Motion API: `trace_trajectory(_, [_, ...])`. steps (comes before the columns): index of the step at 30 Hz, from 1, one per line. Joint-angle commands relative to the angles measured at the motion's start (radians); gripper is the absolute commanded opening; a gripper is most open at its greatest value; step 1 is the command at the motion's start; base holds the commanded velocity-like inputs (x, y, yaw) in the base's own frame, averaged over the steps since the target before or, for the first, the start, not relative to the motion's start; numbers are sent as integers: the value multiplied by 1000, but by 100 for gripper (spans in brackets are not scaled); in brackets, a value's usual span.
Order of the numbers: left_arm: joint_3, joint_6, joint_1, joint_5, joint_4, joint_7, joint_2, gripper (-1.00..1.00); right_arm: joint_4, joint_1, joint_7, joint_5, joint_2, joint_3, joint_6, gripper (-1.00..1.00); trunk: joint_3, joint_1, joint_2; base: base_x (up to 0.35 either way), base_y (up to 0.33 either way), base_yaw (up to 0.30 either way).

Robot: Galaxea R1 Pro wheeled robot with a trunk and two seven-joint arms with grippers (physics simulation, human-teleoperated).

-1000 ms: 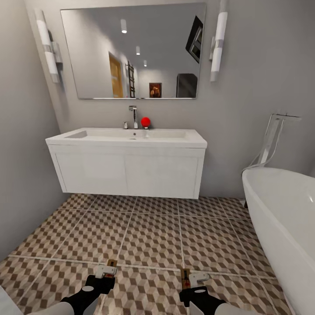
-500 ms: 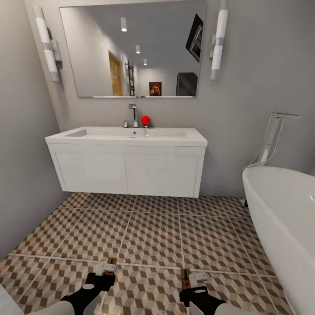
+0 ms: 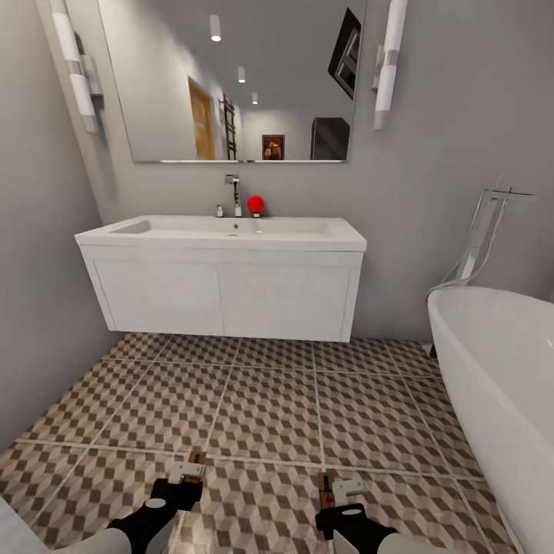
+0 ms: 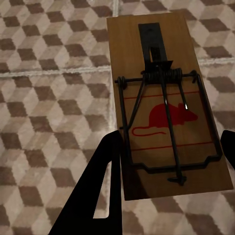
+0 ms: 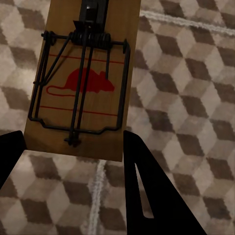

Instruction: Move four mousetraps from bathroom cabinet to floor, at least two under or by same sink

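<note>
Mousetraps (image 4: 166,107) (image 5: 83,78), each printed with a red mouse silhouette and no readable writing, sit pinched in the left gripper (image 4: 166,161) and right gripper (image 5: 73,147) above the bathroom floor (image 3: 269,415).

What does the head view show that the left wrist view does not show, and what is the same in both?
Head view: the bathroom sink on its white vanity, the mirror, the bathtub and the right gripper. Left wrist view: the trap's details, a red mouse print under a black wire spring bar. Shared: the left gripper shut on a mousetrap above the cube-patterned bathroom floor.
</note>
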State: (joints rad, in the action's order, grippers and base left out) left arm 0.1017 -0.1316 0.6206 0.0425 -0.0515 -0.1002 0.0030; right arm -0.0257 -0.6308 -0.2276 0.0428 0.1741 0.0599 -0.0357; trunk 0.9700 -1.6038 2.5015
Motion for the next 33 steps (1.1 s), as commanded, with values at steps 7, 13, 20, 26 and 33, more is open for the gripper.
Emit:
trace_trajectory(7, [8,-3,1,7,1,-11,0,-100,-2,-1,-2,1,0,6,-3,-100,1,0,0,6,0,0])
trace_trajectory(13, [9,-4,1,7,0,-10,0,-100,-2,-1,-2,1,0,6,-3,-100,1,0,0,202,0,0])
trace_trajectory(20, [11,-5,1,7,-1,-10,0,-100,-2,-1,-2,0,0,6,-3,-100,1,0,0,306,0,0])
trace_trajectory(26, [12,-5,1,7,-1,-10,0,-100,-2,-1,-2,0,0,6,-3,-100,1,0,0,320,0,0])
trace_trajectory(33, [12,-4,1,7,-1,-10,0,-100,-2,-1,-2,0,0,6,-3,-100,1,0,0,322,0,0])
